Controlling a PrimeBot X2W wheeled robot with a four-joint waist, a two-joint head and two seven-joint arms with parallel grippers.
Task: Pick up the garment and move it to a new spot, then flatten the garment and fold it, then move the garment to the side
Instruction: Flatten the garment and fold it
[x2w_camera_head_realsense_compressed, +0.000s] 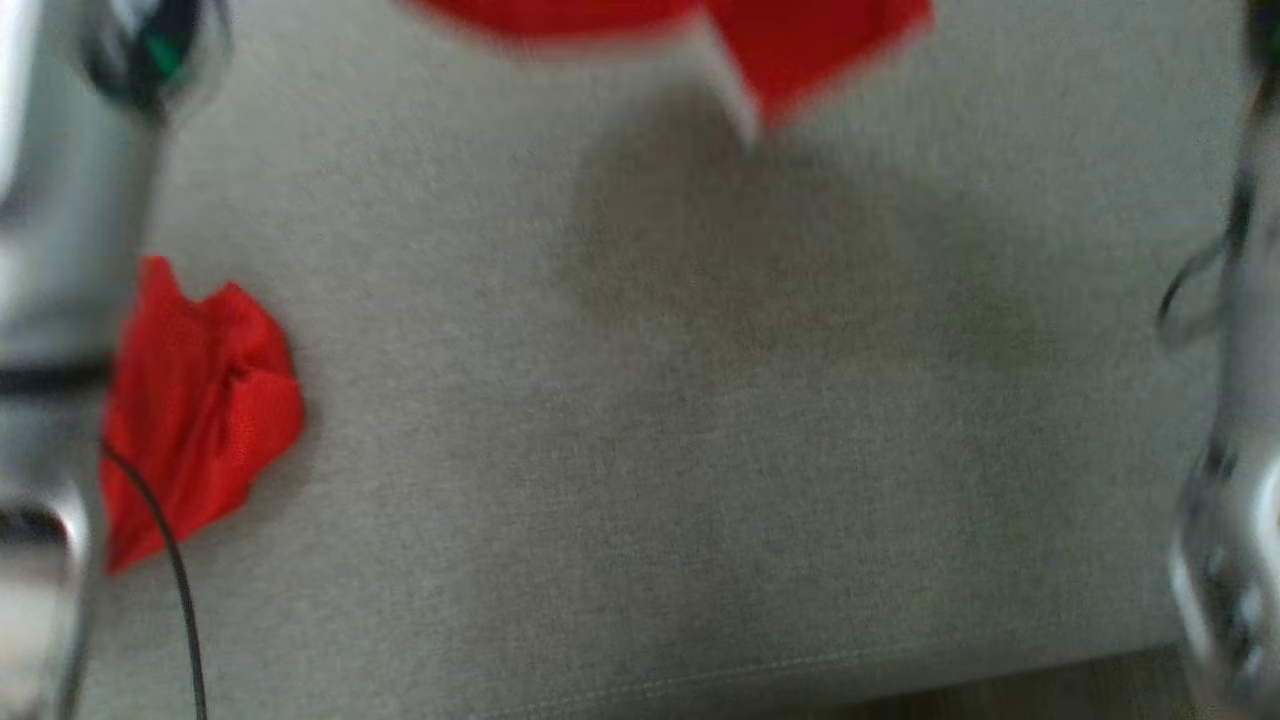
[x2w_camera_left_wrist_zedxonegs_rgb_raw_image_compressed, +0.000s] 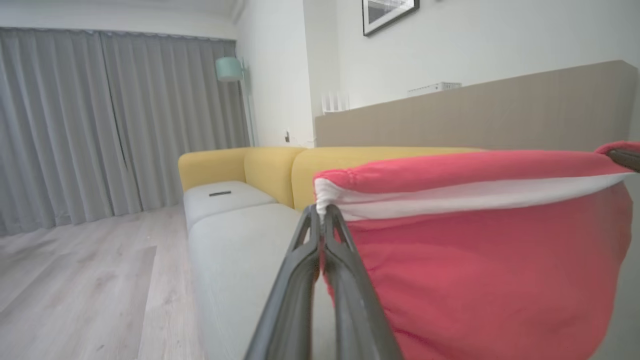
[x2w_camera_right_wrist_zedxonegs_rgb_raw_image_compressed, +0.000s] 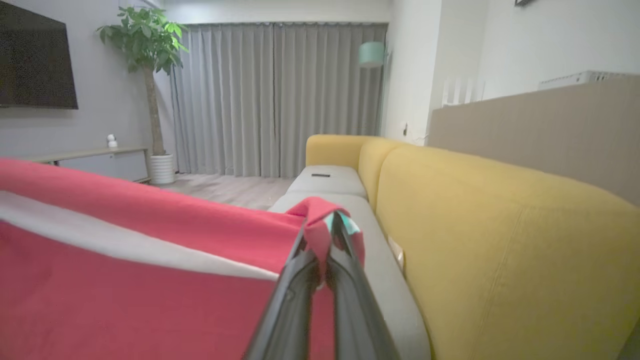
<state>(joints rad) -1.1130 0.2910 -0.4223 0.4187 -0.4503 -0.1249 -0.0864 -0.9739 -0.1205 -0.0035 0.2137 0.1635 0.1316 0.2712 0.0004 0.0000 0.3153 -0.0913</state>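
Pick-up looks done: my left gripper (x2w_camera_left_wrist_zedxonegs_rgb_raw_image_compressed: 320, 210) and right gripper (x2w_camera_right_wrist_zedxonegs_rgb_raw_image_compressed: 324, 227) each pinch a garment (x2w_camera_left_wrist_zedxonegs_rgb_raw_image_compressed: 475, 270) corner, stretched between them at the top middle of my head view, over the sofa (x2w_camera_right_wrist_zedxonegs_rgb_raw_image_compressed: 500, 225); set-down, flatten, fold, side-move remain.

Home living room. Indicators: a yellow sofa (x2w_camera_right_wrist_zedxonegs_rgb_raw_image_compressed: 500, 240); full-length grey curtains (x2w_camera_right_wrist_zedxonegs_rgb_raw_image_compressed: 280, 100) beyond its far end; potted plant (x2w_camera_right_wrist_zedxonegs_rgb_raw_image_compressed: 145, 50) and wall-mounted television (x2w_camera_right_wrist_zedxonegs_rgb_raw_image_compressed: 35, 60) across from it; framed picture (x2w_camera_left_wrist_zedxonegs_rgb_raw_image_compressed: 390, 15) on the wall behind it.
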